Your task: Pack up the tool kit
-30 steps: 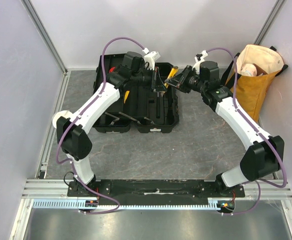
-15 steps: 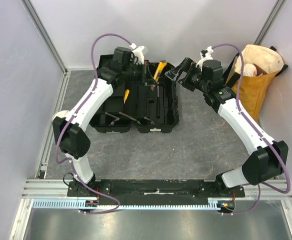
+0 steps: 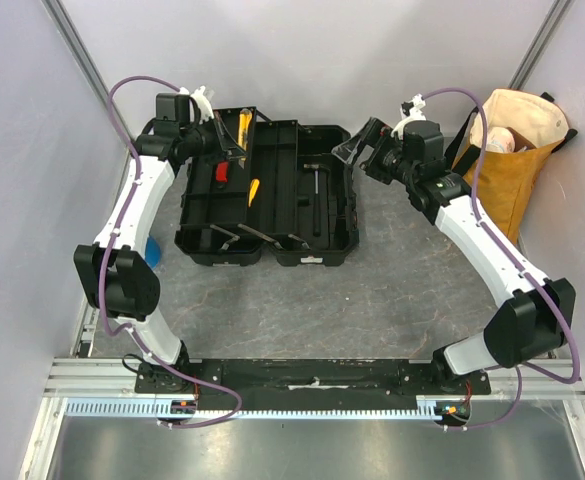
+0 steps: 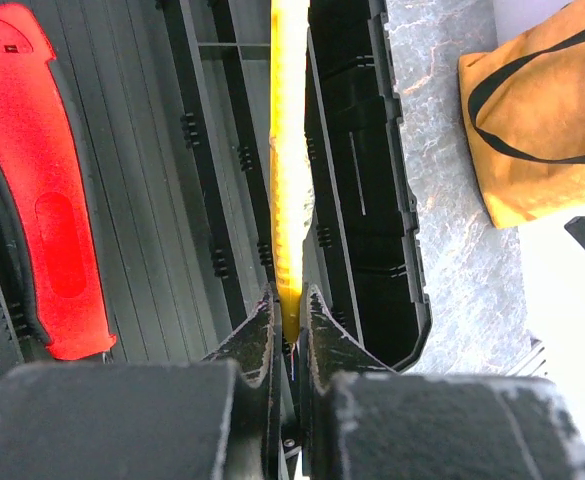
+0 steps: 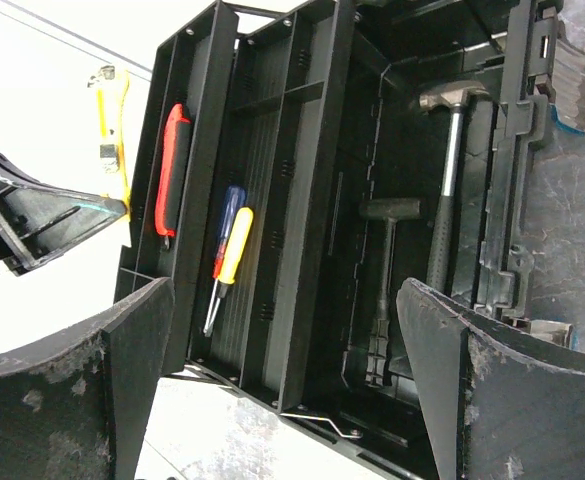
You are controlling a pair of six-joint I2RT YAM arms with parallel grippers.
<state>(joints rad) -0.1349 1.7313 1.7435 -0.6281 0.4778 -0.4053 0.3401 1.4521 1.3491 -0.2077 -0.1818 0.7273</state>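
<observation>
Placing step: left jaws are clamped on the yellow knife (image 4: 288, 150) above the toolbox (image 3: 312, 255); next it needs lowering into a free slot. Right jaws stand apart, empty.

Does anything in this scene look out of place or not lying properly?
Only the yellow knife: it is not lying in the toolbox but is pinched on edge in the left gripper near its far left edge. The hammer and screwdrivers lie flat inside.
</observation>
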